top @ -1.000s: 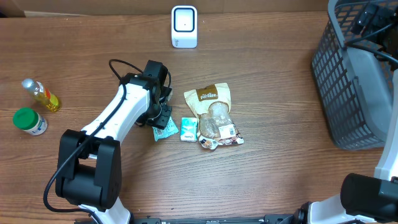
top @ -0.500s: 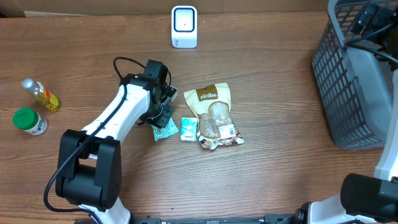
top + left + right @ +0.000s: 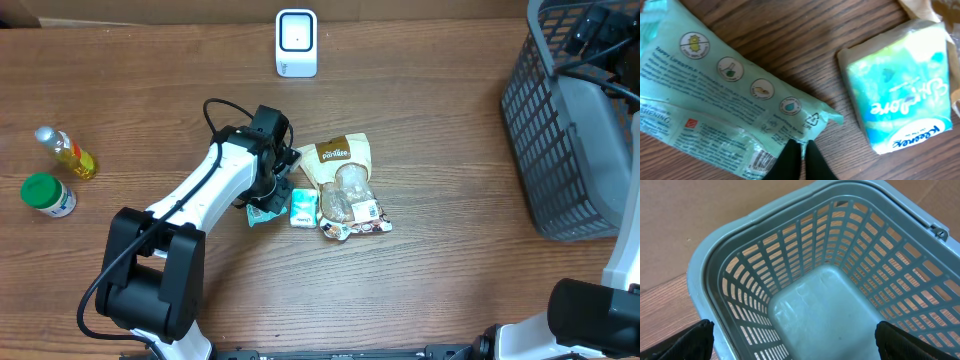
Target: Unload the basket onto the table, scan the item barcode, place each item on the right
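A pale green wipes packet (image 3: 715,85) lies flat on the wooden table, its barcode (image 3: 762,160) facing up near my fingers. My left gripper (image 3: 800,159) is shut, pinching the packet's crinkled right edge between its black fingertips. From overhead, the left gripper (image 3: 272,190) sits over the green packet (image 3: 262,210), just left of a small teal tissue pack (image 3: 304,207). The white barcode scanner (image 3: 296,43) stands at the back of the table. My right gripper (image 3: 795,340) hangs wide open above the grey basket (image 3: 730,245), holding nothing.
A brown snack bag (image 3: 345,180) lies right of the tissue pack (image 3: 900,100). A small oil bottle (image 3: 66,152) and a green-lidded jar (image 3: 47,194) stand at the far left. The grey basket (image 3: 560,130) fills the right edge.
My left gripper has shifted right over the green packet and closed from open to shut on its edge. The right arm has not moved.
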Robot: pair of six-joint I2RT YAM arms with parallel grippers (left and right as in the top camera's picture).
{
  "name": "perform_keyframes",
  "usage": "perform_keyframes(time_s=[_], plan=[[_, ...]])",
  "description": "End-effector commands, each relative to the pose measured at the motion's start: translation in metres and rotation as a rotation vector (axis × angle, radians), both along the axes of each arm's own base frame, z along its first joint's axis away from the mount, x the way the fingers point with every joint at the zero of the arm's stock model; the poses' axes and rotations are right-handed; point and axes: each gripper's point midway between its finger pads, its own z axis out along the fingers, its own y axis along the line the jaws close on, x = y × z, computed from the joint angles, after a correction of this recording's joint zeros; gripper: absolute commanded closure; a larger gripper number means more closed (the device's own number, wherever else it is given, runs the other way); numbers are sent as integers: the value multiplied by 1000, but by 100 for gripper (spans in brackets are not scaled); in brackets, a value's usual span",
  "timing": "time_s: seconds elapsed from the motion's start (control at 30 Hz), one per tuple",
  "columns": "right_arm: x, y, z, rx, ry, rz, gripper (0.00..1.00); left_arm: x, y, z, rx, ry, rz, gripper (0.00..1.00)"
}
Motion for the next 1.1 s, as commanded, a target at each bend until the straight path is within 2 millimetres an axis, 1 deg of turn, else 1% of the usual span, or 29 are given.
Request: perform_keyframes(time_s=[0.0, 0.23, 0.37, 0.47, 0.57, 0.6, 0.67, 0.73, 0.77, 0.83, 1.07], plan=[[-2, -1, 12, -11, -29, -10, 0, -3, 4, -6, 20, 12, 25, 96], [-2, -1, 12, -11, -29, -10, 0, 10, 9, -10, 51, -54, 26, 96], [-2, -1, 12, -11, -29, -10, 0, 12, 6, -12, 36, -62, 23, 96], [-2, -1, 12, -11, -29, -10, 0, 5, -6, -12, -31, -27, -21, 96], [-2, -1, 12, -11, -29, -10, 0, -12, -29, -8, -173, 48, -109, 96], [-2, -1, 12, -12, -30, -10, 0, -17, -33, -7, -203, 65, -122, 96], [-2, -1, 12, -11, -29, -10, 0, -21, -28, -8, -179, 84, -117, 95], [-2, -1, 12, -12, -30, -10, 0, -25, -16, -10, -112, 97, -107, 92], [-2, -1, 12, -12, -30, -10, 0, -24, -10, -11, -77, 92, -92, 92], [-2, -1, 12, -11, -29, -10, 0, -20, -5, -12, -44, 76, -67, 92], [-2, -1, 12, -11, -29, -10, 0, -13, -7, -12, -49, 46, -69, 92]])
